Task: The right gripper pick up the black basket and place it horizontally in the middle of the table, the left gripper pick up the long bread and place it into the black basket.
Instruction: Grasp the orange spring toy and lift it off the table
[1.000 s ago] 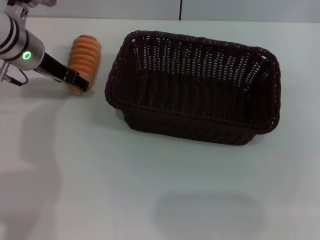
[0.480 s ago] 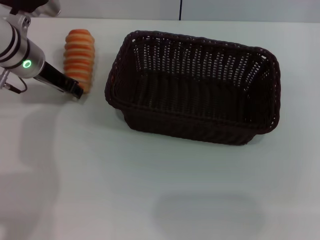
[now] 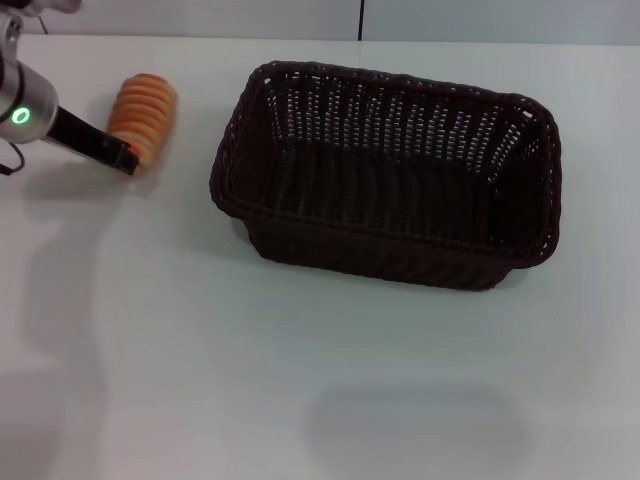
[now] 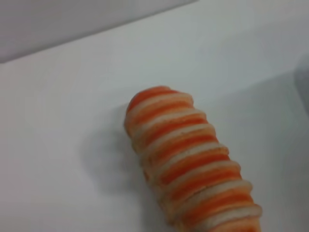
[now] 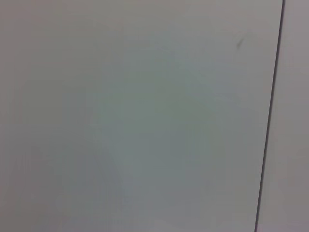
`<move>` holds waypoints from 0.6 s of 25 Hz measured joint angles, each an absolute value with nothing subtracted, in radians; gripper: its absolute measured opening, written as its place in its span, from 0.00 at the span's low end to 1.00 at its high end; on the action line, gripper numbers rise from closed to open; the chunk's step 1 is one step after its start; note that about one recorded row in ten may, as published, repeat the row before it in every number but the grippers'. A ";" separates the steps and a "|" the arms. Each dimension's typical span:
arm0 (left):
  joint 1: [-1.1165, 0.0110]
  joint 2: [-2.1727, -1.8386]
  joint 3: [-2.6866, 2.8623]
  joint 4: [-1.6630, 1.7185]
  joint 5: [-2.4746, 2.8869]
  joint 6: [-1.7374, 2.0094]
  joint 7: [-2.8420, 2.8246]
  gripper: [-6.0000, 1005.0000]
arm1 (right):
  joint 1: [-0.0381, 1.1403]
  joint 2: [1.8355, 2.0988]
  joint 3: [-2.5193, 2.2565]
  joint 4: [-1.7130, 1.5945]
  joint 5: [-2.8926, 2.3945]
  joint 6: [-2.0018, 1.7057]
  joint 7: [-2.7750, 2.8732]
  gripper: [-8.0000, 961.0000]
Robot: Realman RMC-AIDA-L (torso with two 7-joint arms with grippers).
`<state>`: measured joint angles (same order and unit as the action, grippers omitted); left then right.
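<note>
The long bread (image 3: 143, 118), orange-brown with pale stripes, is at the far left of the white table (image 3: 300, 380). My left gripper (image 3: 128, 160), on the green-lit arm, is shut on the bread's near end. In the left wrist view the bread (image 4: 188, 164) is in the lower middle of the frame, with a shadow beside it on the table. The black basket (image 3: 400, 82) sits lengthwise across the middle of the table, open side up, with nothing inside. My right gripper is out of view.
The table's back edge meets a grey wall (image 3: 480, 18) just behind the basket and bread. The right wrist view shows only a pale flat surface with a thin dark seam (image 5: 268, 145).
The left gripper and the bread have moved together to the left and slightly toward the back of the table, away from the basket. The basket has not moved.
</note>
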<state>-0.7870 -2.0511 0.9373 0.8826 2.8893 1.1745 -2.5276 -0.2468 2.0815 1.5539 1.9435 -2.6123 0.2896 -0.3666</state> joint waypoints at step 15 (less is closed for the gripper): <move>-0.629 -2.060 0.970 1.252 2.783 1.323 -2.519 0.30 | -0.211 2.082 1.559 1.933 -2.612 0.288 -0.367 0.52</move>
<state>-0.6288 -2.0598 0.9704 1.2516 2.7831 1.3229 -2.5192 -0.2111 2.0815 1.5593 1.9330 -2.6123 0.2881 -0.3666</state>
